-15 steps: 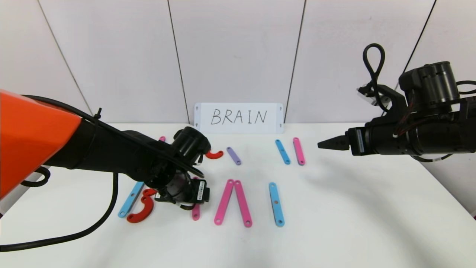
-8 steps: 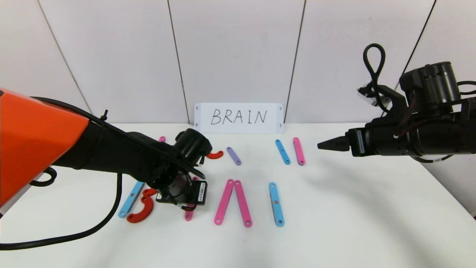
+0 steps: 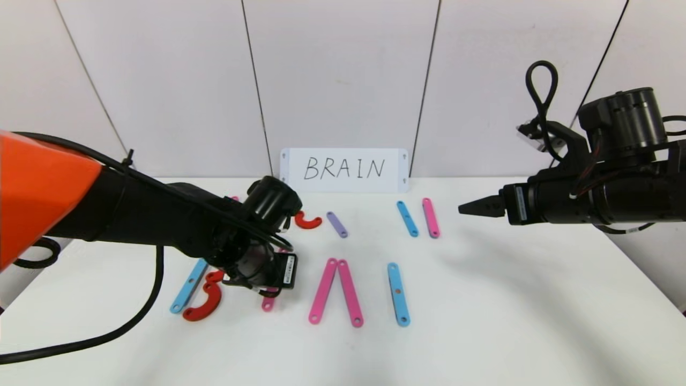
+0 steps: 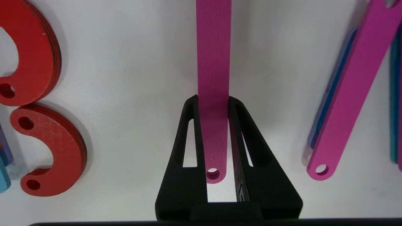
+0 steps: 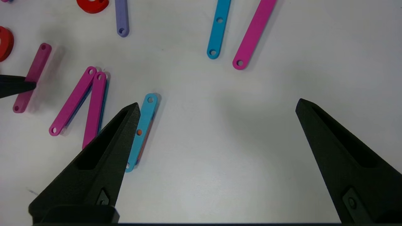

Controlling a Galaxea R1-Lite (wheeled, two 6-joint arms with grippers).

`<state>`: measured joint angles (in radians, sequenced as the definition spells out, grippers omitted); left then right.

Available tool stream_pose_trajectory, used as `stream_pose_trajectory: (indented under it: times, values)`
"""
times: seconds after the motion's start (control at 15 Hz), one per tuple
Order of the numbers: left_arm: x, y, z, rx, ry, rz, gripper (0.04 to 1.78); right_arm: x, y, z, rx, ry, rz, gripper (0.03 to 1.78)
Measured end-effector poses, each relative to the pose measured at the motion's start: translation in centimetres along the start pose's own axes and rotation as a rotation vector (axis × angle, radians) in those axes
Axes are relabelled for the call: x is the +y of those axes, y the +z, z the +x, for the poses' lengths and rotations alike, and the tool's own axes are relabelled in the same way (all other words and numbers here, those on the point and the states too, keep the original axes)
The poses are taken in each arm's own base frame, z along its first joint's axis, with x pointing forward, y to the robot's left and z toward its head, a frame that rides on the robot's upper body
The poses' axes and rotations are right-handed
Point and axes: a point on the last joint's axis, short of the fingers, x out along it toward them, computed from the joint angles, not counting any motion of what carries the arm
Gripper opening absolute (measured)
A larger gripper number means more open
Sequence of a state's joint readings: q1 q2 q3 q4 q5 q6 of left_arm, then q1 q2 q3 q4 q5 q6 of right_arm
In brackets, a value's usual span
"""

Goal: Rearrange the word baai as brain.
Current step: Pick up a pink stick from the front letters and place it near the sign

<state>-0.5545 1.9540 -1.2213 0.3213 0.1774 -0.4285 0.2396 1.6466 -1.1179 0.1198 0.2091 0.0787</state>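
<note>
The word lies along the front of the table: a light-blue strip (image 3: pixel 187 287), two red arcs (image 3: pixel 206 300), two pink strips (image 3: pixel 335 292) meeting in a peak, and another light-blue strip (image 3: pixel 399 294). My left gripper (image 4: pixel 213 100) is shut on a further pink strip (image 4: pixel 213 47) between the arcs (image 4: pixel 53 150) and the peaked pair (image 4: pixel 351 94). The strip's near end (image 3: pixel 268 304) pokes out below the wrist. My right gripper (image 5: pixel 216 105) hangs open and empty above the table's right side (image 3: pixel 474 208), away from the pieces.
Loose pieces lie at the back: a red arc (image 3: pixel 308 221), a purple strip (image 3: pixel 337 224), a light-blue strip (image 3: pixel 407 219) and a pink strip (image 3: pixel 431 217). A white card (image 3: pixel 344 170) reading BRAIN leans on the wall.
My left gripper has shut on the pink strip, and the strip's near end has moved left, toward the red arcs. The right arm has held still.
</note>
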Motion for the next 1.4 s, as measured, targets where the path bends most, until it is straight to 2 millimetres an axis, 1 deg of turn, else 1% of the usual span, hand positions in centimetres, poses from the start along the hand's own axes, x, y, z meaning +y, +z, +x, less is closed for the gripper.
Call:
stream_pose_trajectory:
  times: [0.2, 0.4, 0.6, 0.8, 1.0, 1.2, 1.4]
  values:
    - [-0.3, 1.6, -1.9, -0.08, -0.035, -0.002, 0.27, -0.1, 0.1, -0.3, -0.008, 0.009, 0.003, 1.73]
    - [-1.0, 4.2, -3.4, -0.172, -0.076, -0.002, 0.27, -0.4, 0.2, -0.8, -0.021, -0.001, 0.01, 1.73]
    - [-2.2, 6.7, -3.8, -0.244, -0.114, 0.007, 0.27, -1.2, 0.5, -1.2, -0.035, -0.009, 0.026, 1.73]
    - [-3.6, 8.8, -2.8, -0.268, -0.168, 0.026, 0.27, -2.7, 1.0, -1.8, -0.063, -0.012, 0.052, 1.73]
    - [-5.4, 10.1, -1.3, -0.27, -0.254, 0.045, 0.27, -4.5, 1.4, -2.5, -0.086, 0.01, 0.083, 1.73]
    - [-7.6, 10.6, 0.6, -0.28, -0.293, 0.071, 0.27, -5.7, 1.6, -2.7, -0.099, -0.008, 0.102, 1.73]
    - [-9.6, 10.6, 3.0, -0.315, -0.351, 0.126, 0.27, -6.3, 1.7, -2.7, -0.103, -0.02, 0.111, 1.73]
